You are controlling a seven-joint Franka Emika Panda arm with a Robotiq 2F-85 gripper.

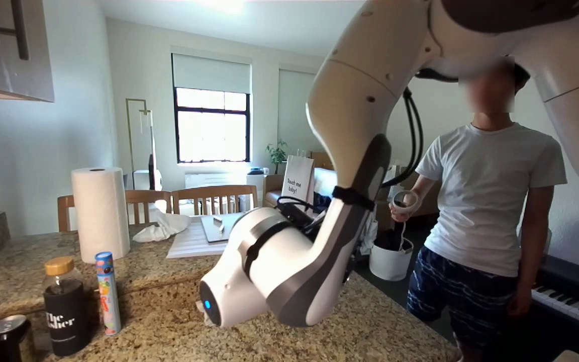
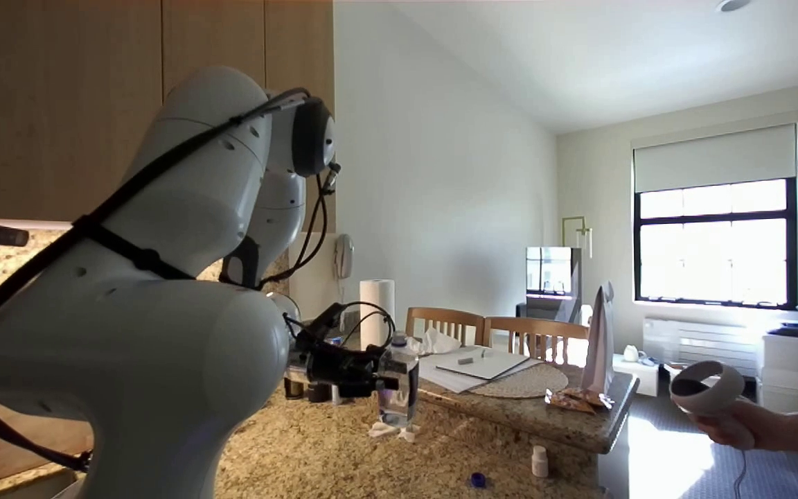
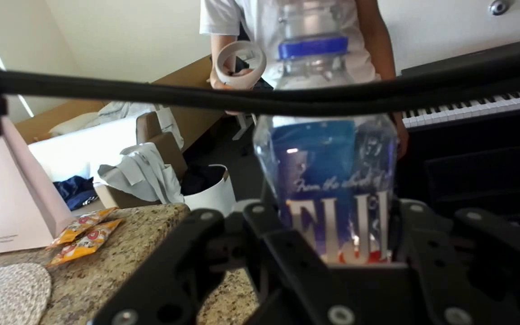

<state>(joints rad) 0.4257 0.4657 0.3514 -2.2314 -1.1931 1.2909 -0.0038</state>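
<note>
A: What does the end effector (image 3: 334, 216) have hold of?

B: A water bottle (image 3: 318, 153), gripped firmly from either side of its body.

A: Why there, would you say?

B: Probably for a steady hold with the neck left free. The bottle is upright over the bench (image 2: 316, 450); whether its base touches I can't tell. Two white scraps (image 2: 383, 430) lie by the base, too small to make out.

A: Has it a cap?

B: No, the neck shows just one blue ring (image 3: 313, 47). One blue cap (image 2: 477, 479) lies on the bench, near one small white bottle (image 2: 539, 462); the cap may well fit this neck.

A: And farther out?

B: On the raised part, two snack packets (image 3: 88, 243) lie at the foot of one paper bag (image 3: 16, 207), near one round mat (image 3: 7, 289). Then there's one small whiteboard and one paper towel roll (image 2: 377, 315).

A: Anything else?

B: In an exterior view, one can (image 1: 12, 337), one dark bottle (image 1: 63, 317) and one tube (image 1: 107, 301) stand grouped, perhaps to leave the arm (image 1: 350, 120) room.
</note>
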